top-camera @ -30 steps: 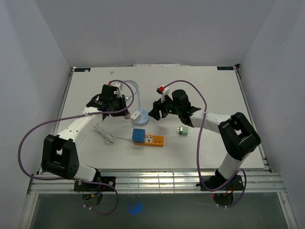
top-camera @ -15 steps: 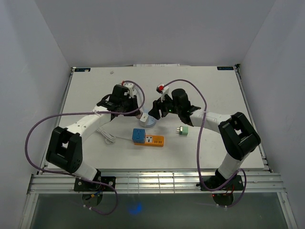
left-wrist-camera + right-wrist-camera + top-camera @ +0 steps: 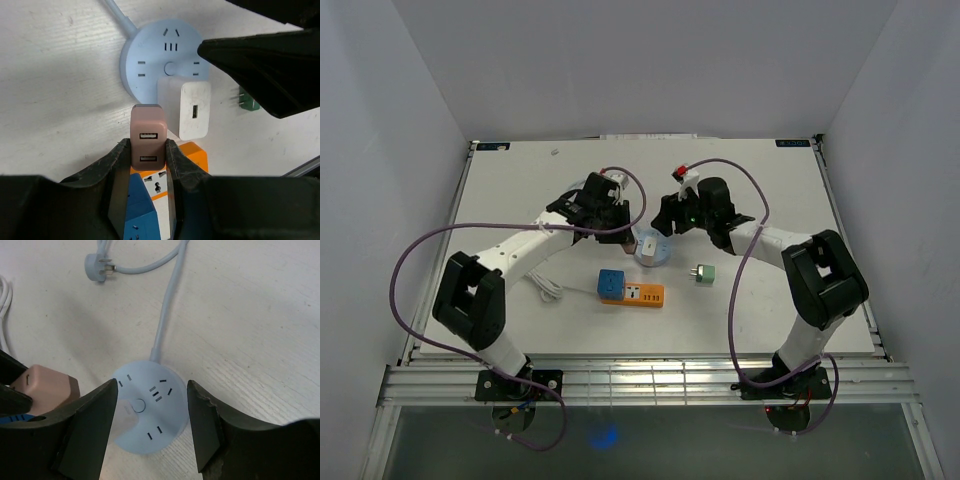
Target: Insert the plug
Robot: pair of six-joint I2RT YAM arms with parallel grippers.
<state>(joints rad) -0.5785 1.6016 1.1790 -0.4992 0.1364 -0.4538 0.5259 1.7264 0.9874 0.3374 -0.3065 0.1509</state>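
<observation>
My left gripper (image 3: pixel 148 150) is shut on a pinkish-brown USB plug (image 3: pixel 148 136). It holds the plug just short of the round pale-blue socket (image 3: pixel 160 55), which carries a white charger (image 3: pixel 187 107). In the right wrist view the same socket (image 3: pixel 150 410) fills the gap between the fingers of my right gripper (image 3: pixel 152 390), which are still part open at its two sides. The plug (image 3: pixel 47 387) shows at the left there. From above, both grippers meet at the socket (image 3: pixel 656 254), the left gripper (image 3: pixel 632 235) from the left and the right gripper (image 3: pixel 662 233) from the right.
An orange power strip (image 3: pixel 645 294) with a blue cube adapter (image 3: pixel 611 284) lies in front of the socket. A green plug (image 3: pixel 705 273) sits to the right. A white cable (image 3: pixel 545 285) trails left. The socket's own cord and plug (image 3: pixel 100 262) lie behind it.
The left arm has carried the pinkish plug rightwards up to the round socket. The socket has slid to the right together with the right gripper.
</observation>
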